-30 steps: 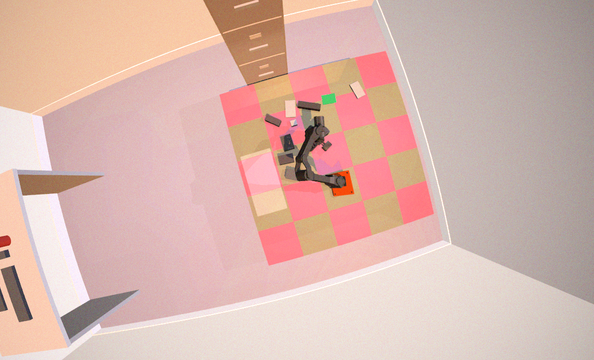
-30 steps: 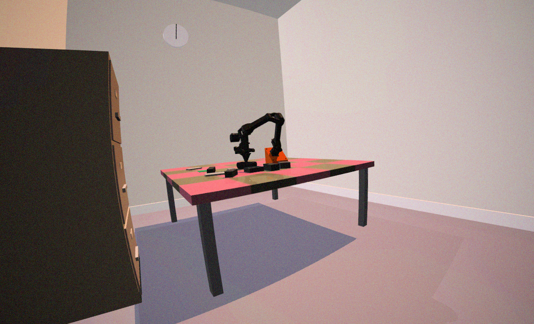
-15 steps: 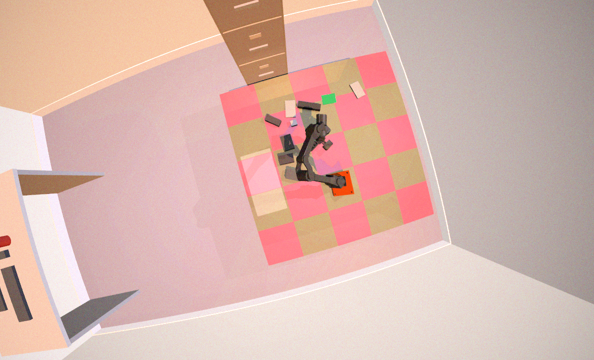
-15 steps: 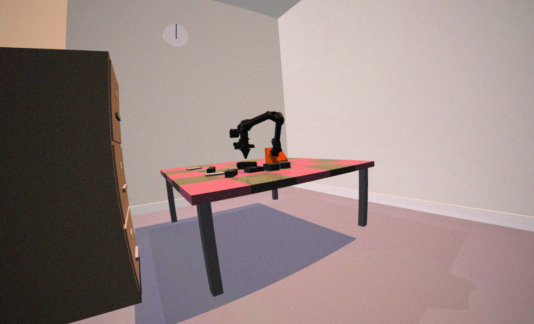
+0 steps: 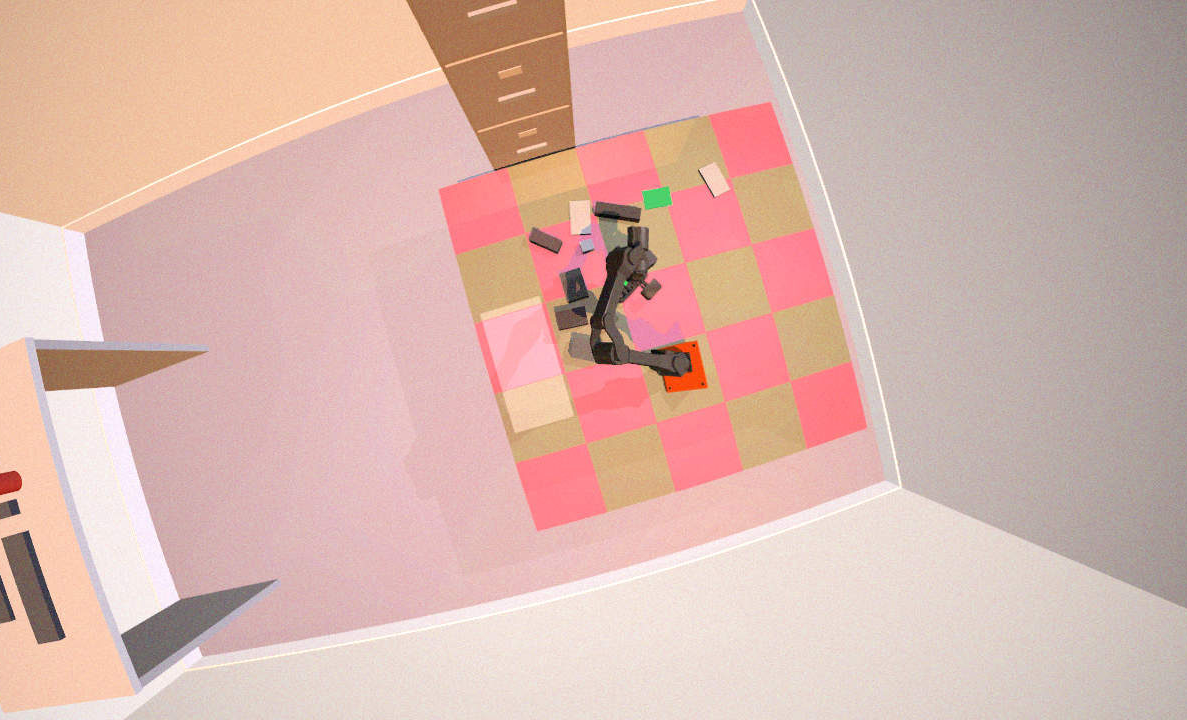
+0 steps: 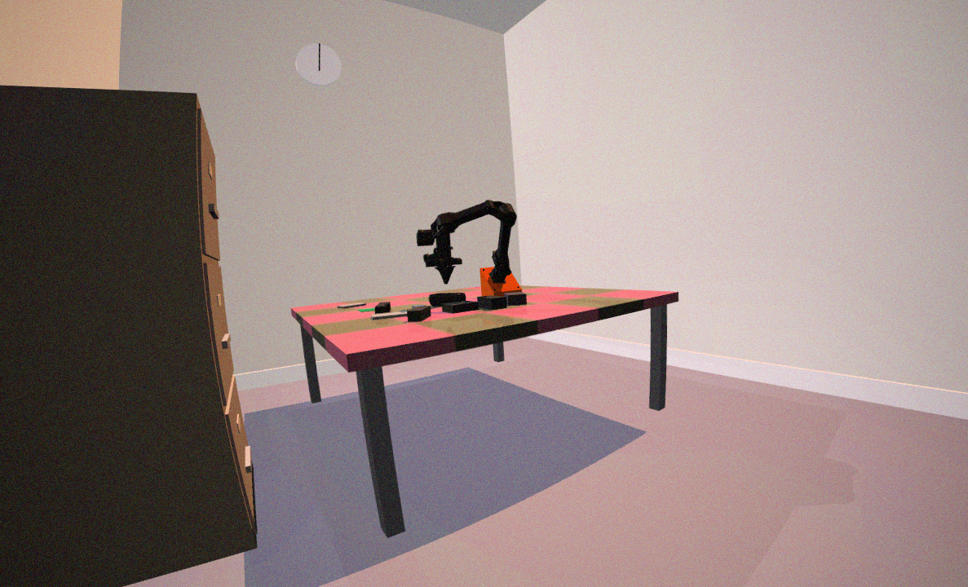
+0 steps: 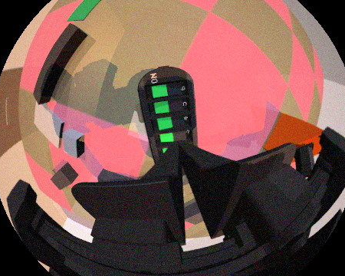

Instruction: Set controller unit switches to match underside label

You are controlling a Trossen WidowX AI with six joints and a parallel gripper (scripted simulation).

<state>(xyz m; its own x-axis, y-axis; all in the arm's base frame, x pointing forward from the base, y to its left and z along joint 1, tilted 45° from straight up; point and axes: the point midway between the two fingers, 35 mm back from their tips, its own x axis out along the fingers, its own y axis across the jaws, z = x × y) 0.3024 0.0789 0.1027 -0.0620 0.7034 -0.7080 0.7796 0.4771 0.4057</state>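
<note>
We see our arm (image 6: 484, 213) arched up from its base and bent down, its tool (image 6: 444, 277) pointing straight downward, fingers pressed together on nothing.

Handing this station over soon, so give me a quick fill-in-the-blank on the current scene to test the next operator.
1. The gripper is ____, holding nothing.
2. In the exterior view it hangs ____ the controller unit, not touching it.
3. The switch ends visible in the wrist view are coloured ____.
4. The arm stands on an ____ base plate.

Missing words: shut; above; green; orange
</note>
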